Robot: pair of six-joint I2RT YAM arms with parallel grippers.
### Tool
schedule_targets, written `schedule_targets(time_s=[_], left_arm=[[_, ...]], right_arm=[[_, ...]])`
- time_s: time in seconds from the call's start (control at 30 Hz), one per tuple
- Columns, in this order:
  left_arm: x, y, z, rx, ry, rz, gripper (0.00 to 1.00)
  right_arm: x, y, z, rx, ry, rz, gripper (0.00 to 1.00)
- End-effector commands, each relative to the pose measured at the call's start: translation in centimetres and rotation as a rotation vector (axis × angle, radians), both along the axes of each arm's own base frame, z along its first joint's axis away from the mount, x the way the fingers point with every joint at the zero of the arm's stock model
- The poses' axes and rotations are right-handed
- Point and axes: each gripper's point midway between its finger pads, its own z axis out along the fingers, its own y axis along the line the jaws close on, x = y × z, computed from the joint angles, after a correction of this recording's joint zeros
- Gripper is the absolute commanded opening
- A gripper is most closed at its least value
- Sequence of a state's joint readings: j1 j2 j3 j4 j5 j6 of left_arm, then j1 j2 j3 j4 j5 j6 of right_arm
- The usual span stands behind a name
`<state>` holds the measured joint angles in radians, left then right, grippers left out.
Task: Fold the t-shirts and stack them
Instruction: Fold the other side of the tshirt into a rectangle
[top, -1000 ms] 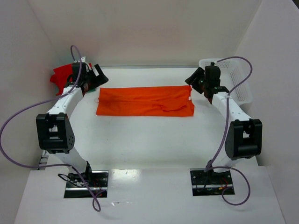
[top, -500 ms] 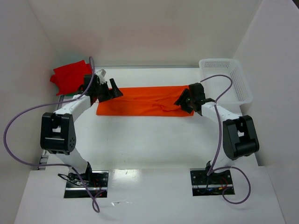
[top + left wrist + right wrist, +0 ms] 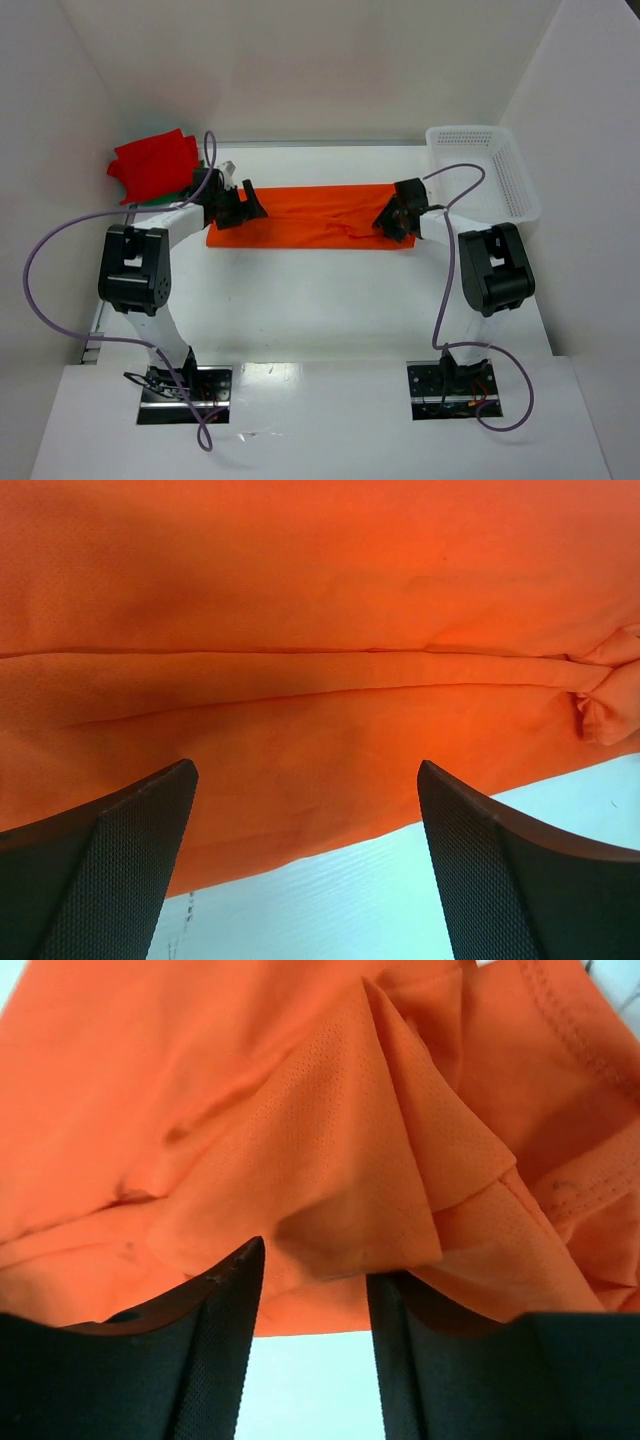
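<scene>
We see left gripper (image 3: 305, 770) jaws wide apart, right gripper (image 3: 312, 1262) jaws narrowly apart, both on mid-frame orange t-shirt (image 3: 310, 215).

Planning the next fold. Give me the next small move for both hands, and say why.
Probably close the right hand on the loose flap of the orange t-shirt and move it back, while the left hand stays put. The left hand and right hand sit open at its two ends, the right wrist view shows the cloth's loose flap at the open gap, and nothing is gripped yet.
</scene>
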<state>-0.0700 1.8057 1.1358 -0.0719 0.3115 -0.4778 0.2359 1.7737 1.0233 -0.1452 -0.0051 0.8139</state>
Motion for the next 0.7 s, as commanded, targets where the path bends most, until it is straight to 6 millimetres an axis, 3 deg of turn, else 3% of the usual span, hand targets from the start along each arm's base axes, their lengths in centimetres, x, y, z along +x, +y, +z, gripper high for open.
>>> schedule_targets(time_s=[0.0,0.1,0.13,0.23,0.43,0.67], left_arm=[[1.5,-0.1,0.3,-0.002,-0.030,0.004,0.98],[1.5,-0.1,-0.1,-0.002,-0.021,0.004,0.98],[1.4,-0.1,-0.5,-0.001,-0.012,0.004,0.98],[1.2,-0.1,-1.1,0.000,0.006,0.004,0.98],[1.1,-0.2,-1.4,0.000,0.013,-0.008,0.98],[0.8,-0.1,-2.4,0.007,0.037,-0.015,0.98]], right_arm=[[3.0,-0.2,2.5,0.005,-0.098,-0.045,0.47],[3.4,-0.2,2.6,0.001,-0.109,-0.052,0.39],[3.4,-0.2,2.1,-0.002,-0.097,-0.051,0.29],[3.9,-0.1,2.0,-0.003,-0.092,-0.051,0.12],[5.2,0.1,3.4,-0.010,-0.120,-0.039,0.09],[8.0,0.3,4.7,-0.028,-0.171,-0.039,0.09]])
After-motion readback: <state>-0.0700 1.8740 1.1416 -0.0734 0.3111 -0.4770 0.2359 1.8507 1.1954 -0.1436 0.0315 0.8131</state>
